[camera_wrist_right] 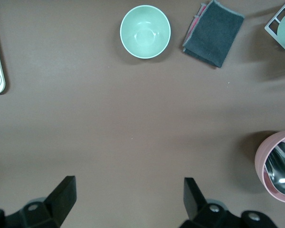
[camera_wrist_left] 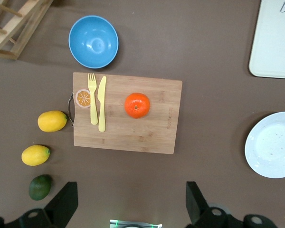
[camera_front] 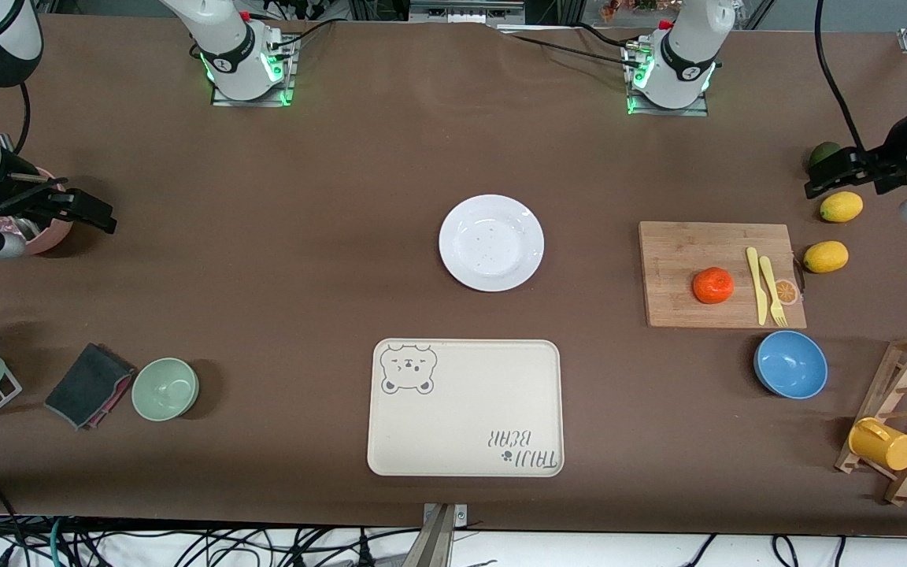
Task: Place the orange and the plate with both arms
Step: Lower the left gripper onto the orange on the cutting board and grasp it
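Nearest lies a cream bear-print tray. Both end effectors, left and right, hang spread wide, empty. Glossy orange rests on a wooden board; smooth white plate mid-table.

Even, bright overhead light fills all three views, and the brown table cloth reads flat and matte without hot spots. Shadows are soft and short: a faint dark smudge sits beside the green bowl and the pink bowl, whose metal inside shows a bright streak of glare, while the plate carries only mild sheen. Green status lamps glow at both arm bases, and focus is sharp throughout.
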Controlling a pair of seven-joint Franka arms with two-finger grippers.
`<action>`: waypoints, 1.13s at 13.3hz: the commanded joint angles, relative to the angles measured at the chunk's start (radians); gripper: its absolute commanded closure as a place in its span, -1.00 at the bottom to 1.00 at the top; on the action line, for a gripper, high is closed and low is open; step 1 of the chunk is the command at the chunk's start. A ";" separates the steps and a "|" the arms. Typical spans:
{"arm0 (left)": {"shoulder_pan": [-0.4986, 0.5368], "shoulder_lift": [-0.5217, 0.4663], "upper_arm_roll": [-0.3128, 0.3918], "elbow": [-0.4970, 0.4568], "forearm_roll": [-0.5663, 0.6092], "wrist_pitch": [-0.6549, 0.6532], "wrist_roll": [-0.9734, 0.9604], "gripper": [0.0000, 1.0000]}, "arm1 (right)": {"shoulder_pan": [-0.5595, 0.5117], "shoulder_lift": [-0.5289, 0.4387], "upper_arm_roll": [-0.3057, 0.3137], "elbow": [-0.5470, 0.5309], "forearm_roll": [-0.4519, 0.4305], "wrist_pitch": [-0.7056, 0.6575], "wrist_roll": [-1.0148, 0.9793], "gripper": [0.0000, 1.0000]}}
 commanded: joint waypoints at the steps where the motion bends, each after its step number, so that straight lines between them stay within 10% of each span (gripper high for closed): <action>1: 0.026 0.075 0.002 0.007 0.030 0.036 0.018 -1.00 | -0.009 -0.002 0.008 0.008 0.013 -0.011 0.003 -1.00; 15: 0.032 0.075 0.000 -0.715 0.017 0.925 0.030 -1.00 | -0.009 -0.002 0.007 0.008 0.015 -0.013 -0.004 -1.00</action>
